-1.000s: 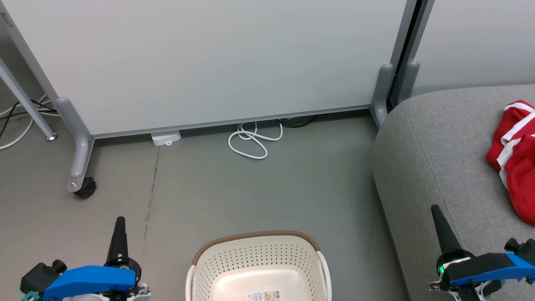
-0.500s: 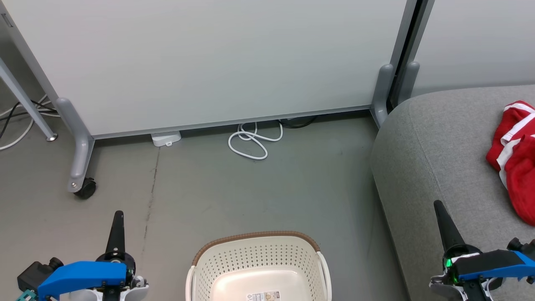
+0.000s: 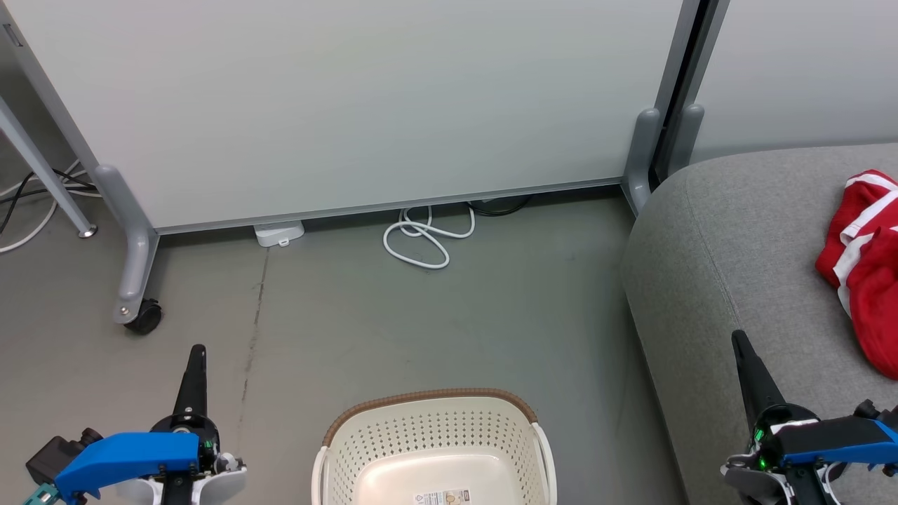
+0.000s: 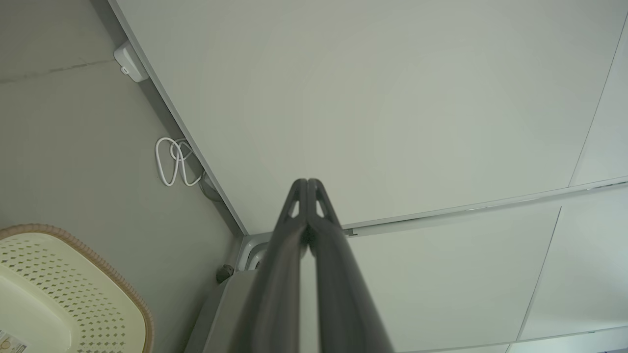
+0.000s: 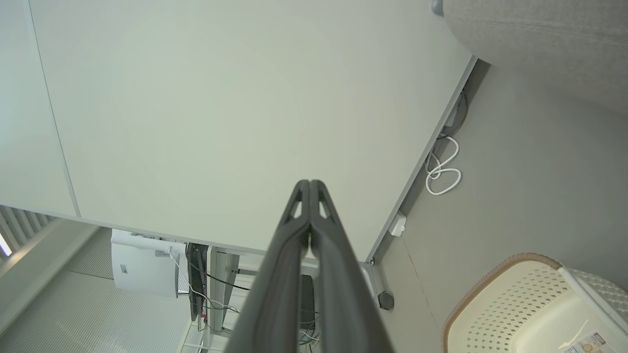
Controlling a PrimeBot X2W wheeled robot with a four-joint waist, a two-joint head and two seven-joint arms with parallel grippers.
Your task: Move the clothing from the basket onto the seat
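While clothing (image 3: 866, 280) lies on the seat (image 3: 736, 245), basket (image 3: 428, 397) on floor (image 3: 421, 322)

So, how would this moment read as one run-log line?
red clothing: on grey sofa | laundry basket: no clothing seen | left gripper: shut | right gripper: shut

We see our right gripper (image 5: 310, 191) with its two dark fingers pressed together, holding nothing, pointing at the pale partition panel (image 5: 221, 113). On the grey floor (image 5: 530, 206) sits the cream basket (image 5: 495, 314), with a label (image 5: 586, 346) on its bottom. A coiled white cable (image 5: 441, 174) and a small white box (image 5: 397, 224) lie at the floor's edge, along the panel's foot. The grey sofa (image 5: 539, 39) rounds off beyond the cable.
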